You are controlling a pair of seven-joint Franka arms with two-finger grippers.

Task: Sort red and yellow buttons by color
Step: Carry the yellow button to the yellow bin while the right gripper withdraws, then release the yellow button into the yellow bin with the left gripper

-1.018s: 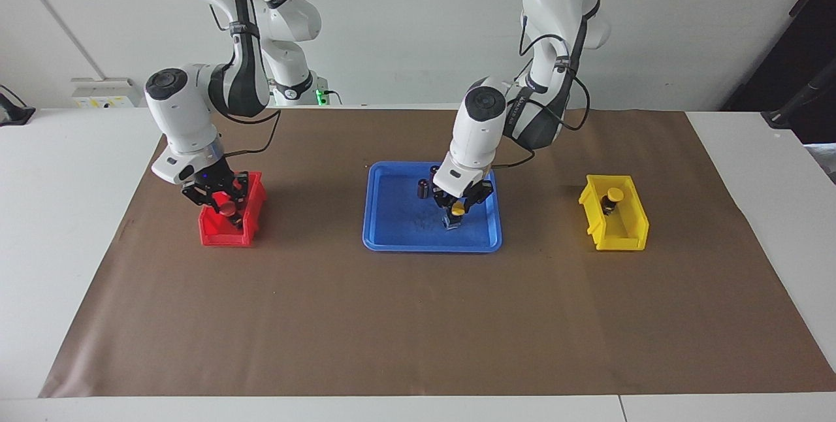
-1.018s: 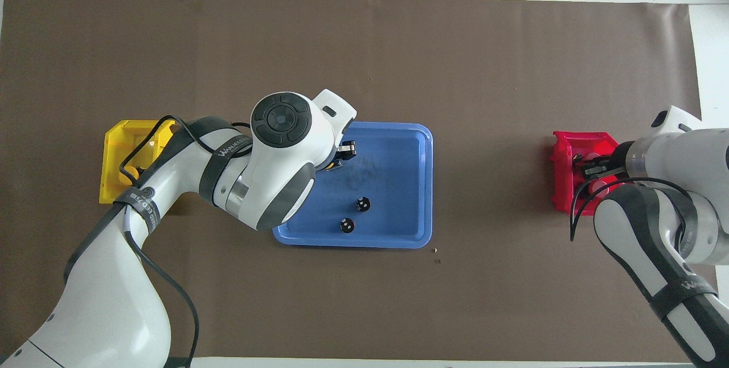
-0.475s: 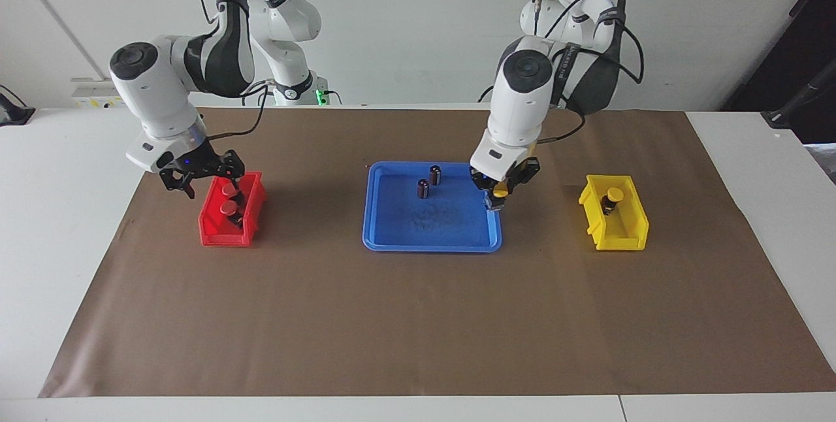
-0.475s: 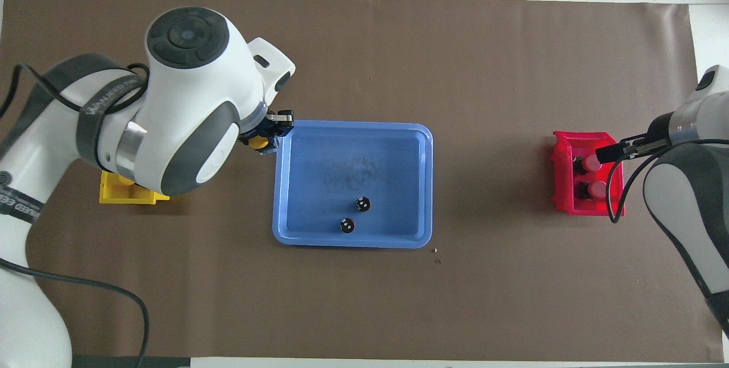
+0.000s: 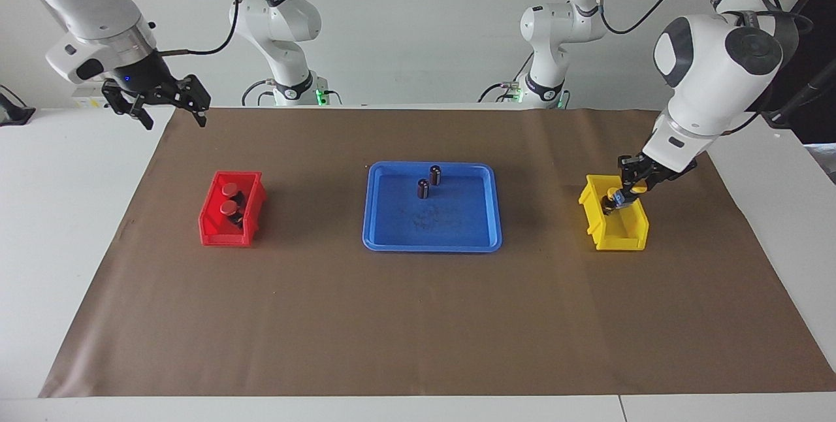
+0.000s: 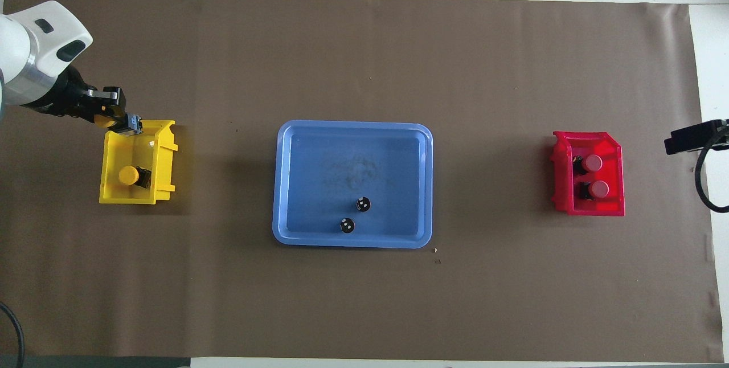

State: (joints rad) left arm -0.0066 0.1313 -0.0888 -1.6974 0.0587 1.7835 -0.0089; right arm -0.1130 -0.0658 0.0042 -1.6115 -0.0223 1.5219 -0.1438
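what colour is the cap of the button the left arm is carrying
Yellow. The left tool holds the button over the yellow bin; the overhead view shows it best.

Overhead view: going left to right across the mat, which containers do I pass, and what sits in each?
Yellow bin with one yellow button → blue tray with two dark cylinders → red bin with two red buttons.

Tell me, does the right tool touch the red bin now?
Apart. The facing view shows the right tool raised in the air over the mat's edge near the robots, with bare mat between it and the red bin, which holds two red buttons.
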